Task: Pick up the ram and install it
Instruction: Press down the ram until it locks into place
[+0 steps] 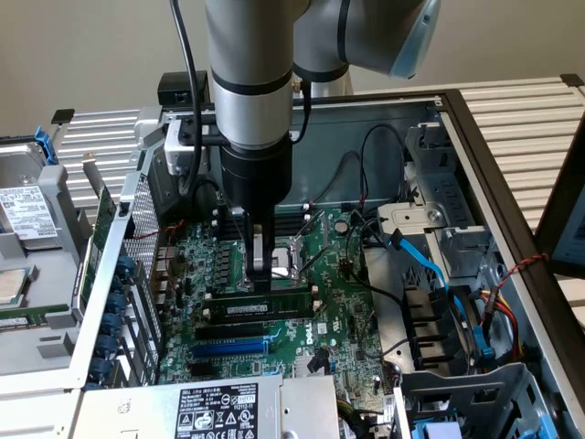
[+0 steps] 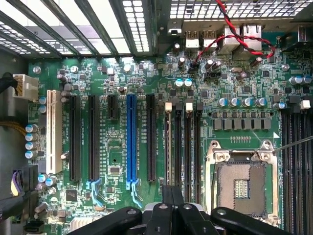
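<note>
The ram (image 1: 260, 305), a narrow green stick with a white label, stands on edge in a black memory slot of the motherboard (image 1: 343, 315) inside the open computer case. My gripper (image 1: 263, 282) comes straight down towards the middle of the ram's top edge, with its fingers shut just above that thin edge. In the wrist view the dark fingertips (image 2: 166, 205) of the gripper (image 2: 172, 201) meet over the first memory slot (image 2: 169, 147), beside the black expansion slots.
The CPU socket (image 1: 291, 261) (image 2: 243, 188) lies just behind the ram. A blue slot (image 1: 233, 347) (image 2: 131, 142) and black slots lie in front. Blue cables (image 1: 430, 270) and drive bays fill the exterior view's right. A power supply (image 1: 215, 409) sits at the front.
</note>
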You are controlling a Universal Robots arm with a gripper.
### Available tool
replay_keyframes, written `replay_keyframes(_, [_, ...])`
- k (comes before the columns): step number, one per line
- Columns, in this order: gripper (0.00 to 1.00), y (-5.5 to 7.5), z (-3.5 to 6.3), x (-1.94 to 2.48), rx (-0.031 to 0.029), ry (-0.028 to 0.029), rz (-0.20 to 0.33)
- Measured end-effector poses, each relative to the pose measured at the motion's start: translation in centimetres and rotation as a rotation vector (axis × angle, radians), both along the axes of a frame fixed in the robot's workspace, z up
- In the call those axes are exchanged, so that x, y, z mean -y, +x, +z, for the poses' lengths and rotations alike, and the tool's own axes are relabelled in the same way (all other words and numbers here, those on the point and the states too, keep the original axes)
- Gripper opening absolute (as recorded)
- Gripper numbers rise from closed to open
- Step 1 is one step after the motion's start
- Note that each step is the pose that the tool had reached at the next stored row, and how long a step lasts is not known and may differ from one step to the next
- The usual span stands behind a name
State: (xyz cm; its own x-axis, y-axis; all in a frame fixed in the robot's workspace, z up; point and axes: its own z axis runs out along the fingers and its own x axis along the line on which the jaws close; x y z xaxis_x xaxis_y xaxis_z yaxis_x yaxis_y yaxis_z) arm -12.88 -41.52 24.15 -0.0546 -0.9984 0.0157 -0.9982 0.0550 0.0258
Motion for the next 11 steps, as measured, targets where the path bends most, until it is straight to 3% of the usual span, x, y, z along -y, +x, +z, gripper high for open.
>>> replay_keyframes(4, [0.10, -0.02, -0.31, 0.00, 0.0065, -0.0002, 0.000])
replay_keyframes(11, [0.10, -0.03, -0.66, -0.01, 0.0109, -0.0027, 0.000])
